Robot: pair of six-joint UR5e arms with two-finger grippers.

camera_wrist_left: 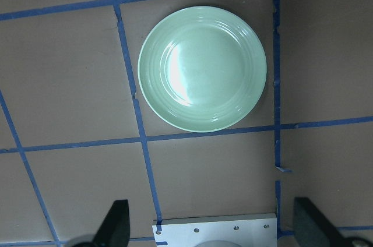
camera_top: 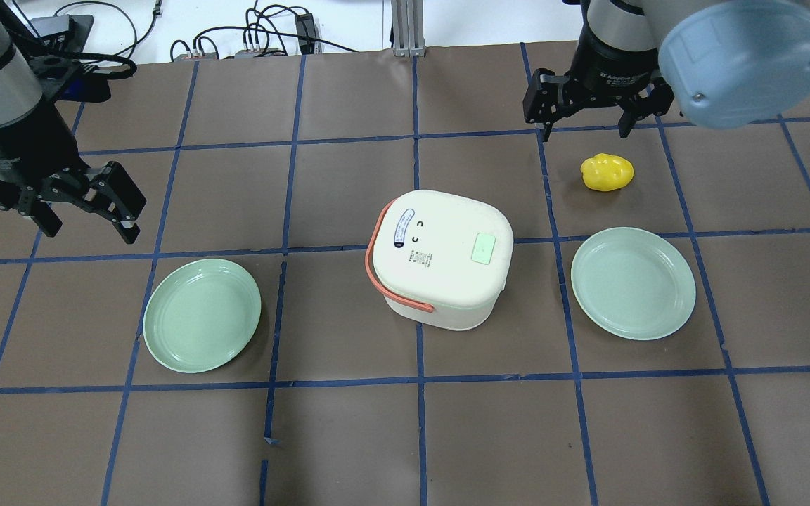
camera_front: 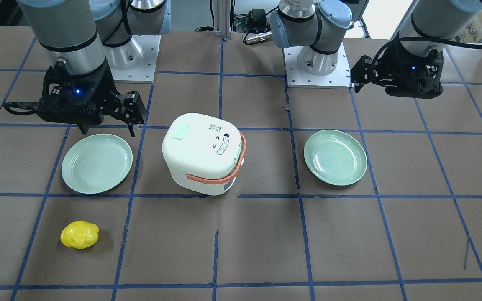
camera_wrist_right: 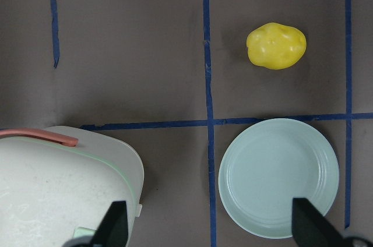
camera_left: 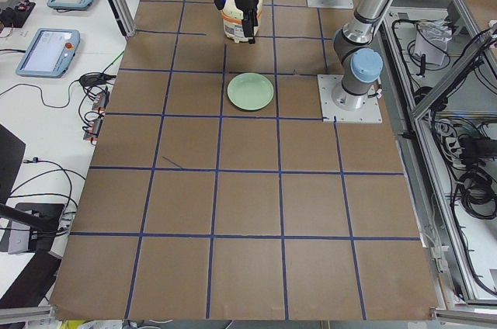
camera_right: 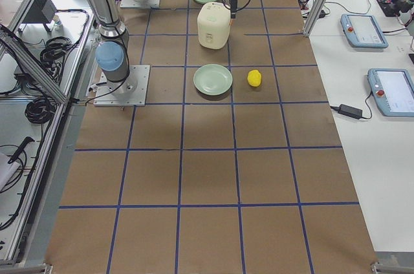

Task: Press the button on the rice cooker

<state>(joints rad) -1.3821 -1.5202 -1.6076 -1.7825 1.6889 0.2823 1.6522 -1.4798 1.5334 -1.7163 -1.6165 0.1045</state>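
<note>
The white rice cooker point(camera_top: 447, 232) stands shut in the middle of the table, its coral handle band lying round one side. The pale mint-green button point(camera_top: 483, 248) sits on the lid near the edge toward my right arm; it also shows in the front view point(camera_front: 180, 132). My right gripper point(camera_top: 588, 116) is open and empty, held high beside the cooker; its wrist view shows the cooker's corner point(camera_wrist_right: 58, 189) at lower left. My left gripper point(camera_top: 88, 221) is open and empty, well to the cooker's left, above a plate point(camera_wrist_left: 202, 69).
Two mint-green plates lie either side of the cooker, one at left point(camera_top: 202, 315) and one at right point(camera_top: 633, 282). A yellow potato-like object point(camera_top: 607, 172) lies beyond the right plate. Blue tape lines grid the brown table cover.
</note>
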